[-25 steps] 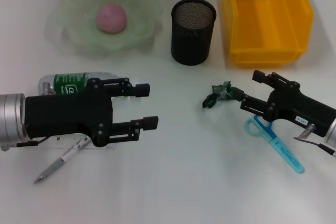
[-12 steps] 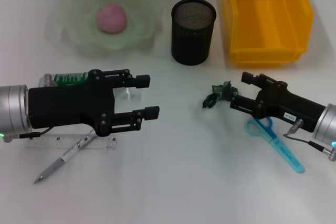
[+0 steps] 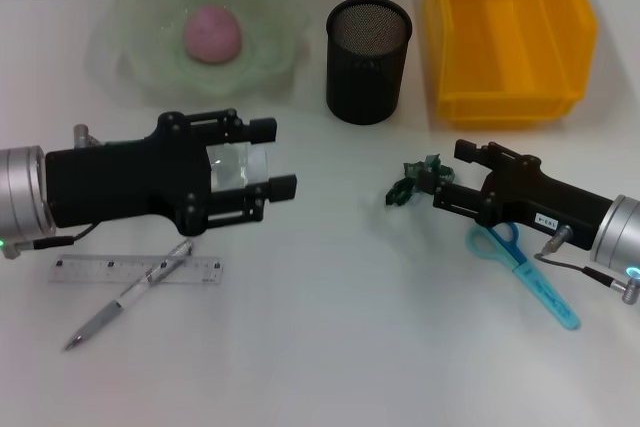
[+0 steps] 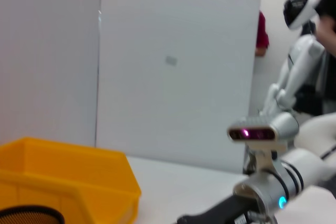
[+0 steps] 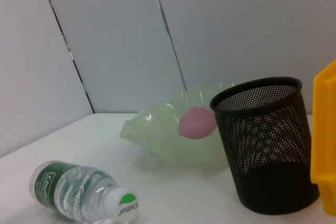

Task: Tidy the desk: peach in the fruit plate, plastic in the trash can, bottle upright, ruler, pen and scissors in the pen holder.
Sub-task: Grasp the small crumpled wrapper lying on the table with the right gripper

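Two open fingers (image 3: 262,130) hover above bottle (image 3: 232,167).

Pink peach (image 3: 212,33), black mesh holder (image 3: 368,46), yellow bin (image 3: 508,32), possibly green plastic (image 3: 414,181).

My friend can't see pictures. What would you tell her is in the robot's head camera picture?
Two black grippers reach over a white desk: the left gripper hovers above a lying bottle, the right gripper touches crumpled green plastic. Behind sit a peach in its plate, a pen holder and yellow bin.
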Motion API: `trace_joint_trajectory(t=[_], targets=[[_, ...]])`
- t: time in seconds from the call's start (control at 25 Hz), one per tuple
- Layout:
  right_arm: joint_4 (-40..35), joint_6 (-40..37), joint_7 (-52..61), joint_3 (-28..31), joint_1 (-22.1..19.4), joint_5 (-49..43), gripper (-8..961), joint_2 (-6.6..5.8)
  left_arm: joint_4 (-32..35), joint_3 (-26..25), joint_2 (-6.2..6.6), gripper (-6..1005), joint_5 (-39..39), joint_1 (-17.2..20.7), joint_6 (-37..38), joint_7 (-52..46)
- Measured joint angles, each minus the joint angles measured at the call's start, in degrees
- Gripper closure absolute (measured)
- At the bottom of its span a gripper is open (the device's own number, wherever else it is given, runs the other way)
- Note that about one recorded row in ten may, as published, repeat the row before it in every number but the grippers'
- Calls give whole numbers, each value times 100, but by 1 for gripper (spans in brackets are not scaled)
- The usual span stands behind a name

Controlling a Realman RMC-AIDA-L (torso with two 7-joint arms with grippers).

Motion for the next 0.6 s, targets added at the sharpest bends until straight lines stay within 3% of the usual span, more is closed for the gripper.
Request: trace_joint_trajectory(t=[0.32,0.6], targets=[[16,52,93,29,-10,15,136,7,-397,-381,6,350,-579,-7,-13,233],[-5,241,95,-1,-28,3,136,2,-406,-445,11,364,-553,79,-96,6]])
